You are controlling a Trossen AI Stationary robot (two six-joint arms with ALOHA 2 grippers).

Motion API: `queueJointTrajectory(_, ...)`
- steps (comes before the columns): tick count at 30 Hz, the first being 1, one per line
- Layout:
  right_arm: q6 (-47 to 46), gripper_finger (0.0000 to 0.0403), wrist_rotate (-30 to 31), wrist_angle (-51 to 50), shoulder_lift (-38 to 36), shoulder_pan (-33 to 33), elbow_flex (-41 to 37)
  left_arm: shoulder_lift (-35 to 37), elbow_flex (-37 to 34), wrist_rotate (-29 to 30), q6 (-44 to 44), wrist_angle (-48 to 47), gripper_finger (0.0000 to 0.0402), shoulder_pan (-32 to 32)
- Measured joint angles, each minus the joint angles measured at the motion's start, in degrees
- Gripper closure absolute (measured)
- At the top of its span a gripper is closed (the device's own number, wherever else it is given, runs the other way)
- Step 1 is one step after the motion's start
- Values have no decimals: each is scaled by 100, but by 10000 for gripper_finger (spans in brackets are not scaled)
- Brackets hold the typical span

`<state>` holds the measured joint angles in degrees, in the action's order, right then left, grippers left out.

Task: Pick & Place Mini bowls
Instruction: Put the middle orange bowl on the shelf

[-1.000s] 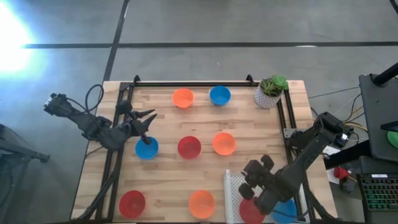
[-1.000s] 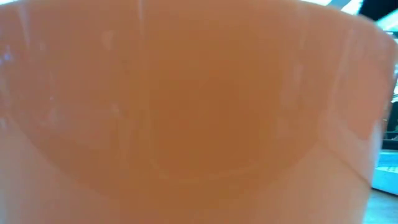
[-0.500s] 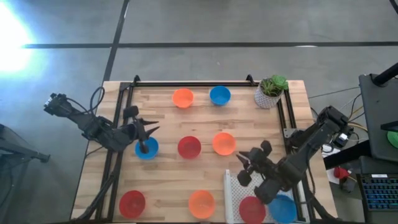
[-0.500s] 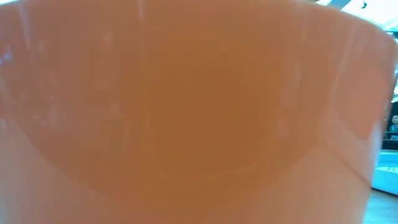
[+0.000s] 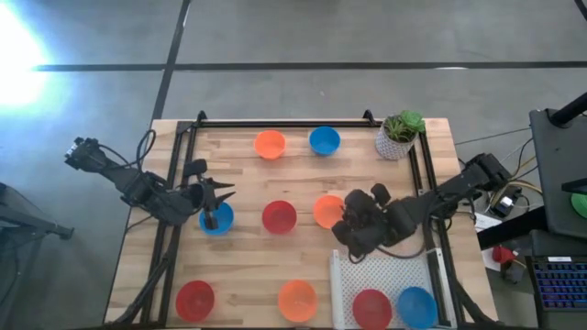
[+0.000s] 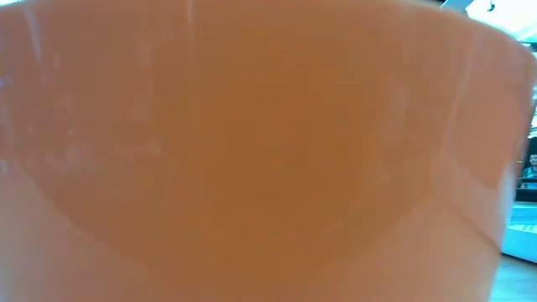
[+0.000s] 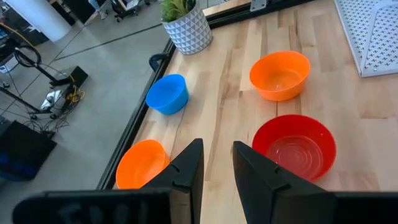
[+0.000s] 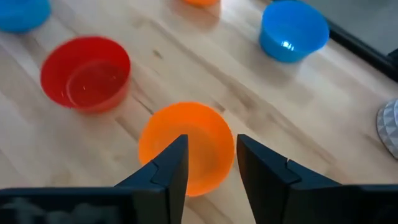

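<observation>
Right gripper hangs fingers-spread over the orange bowl; left gripper, fingers spread, above the blue bowl.

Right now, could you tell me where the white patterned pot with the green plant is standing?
In the high view, the white patterned pot with the green plant stands at the table's far right corner, just right of the small round blue plastic bowl.

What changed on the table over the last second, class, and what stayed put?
The right claw left the red bowl in the white tray and swung up over the middle orange bowl, open. The left claw slid slightly down over its blue bowl. No bowl moved.
</observation>
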<state>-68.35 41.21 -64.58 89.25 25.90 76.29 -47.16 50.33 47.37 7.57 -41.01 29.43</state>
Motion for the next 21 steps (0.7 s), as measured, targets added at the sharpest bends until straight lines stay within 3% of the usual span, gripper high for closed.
queueJointTrajectory(6,274,261,-537,0,-5,-244,0,2,0,0,-148,-2,317,-2)
queueJointTrajectory(21,-455,261,-695,17,-177,-364,-2,2,0,0,-281,-299,317,-2)
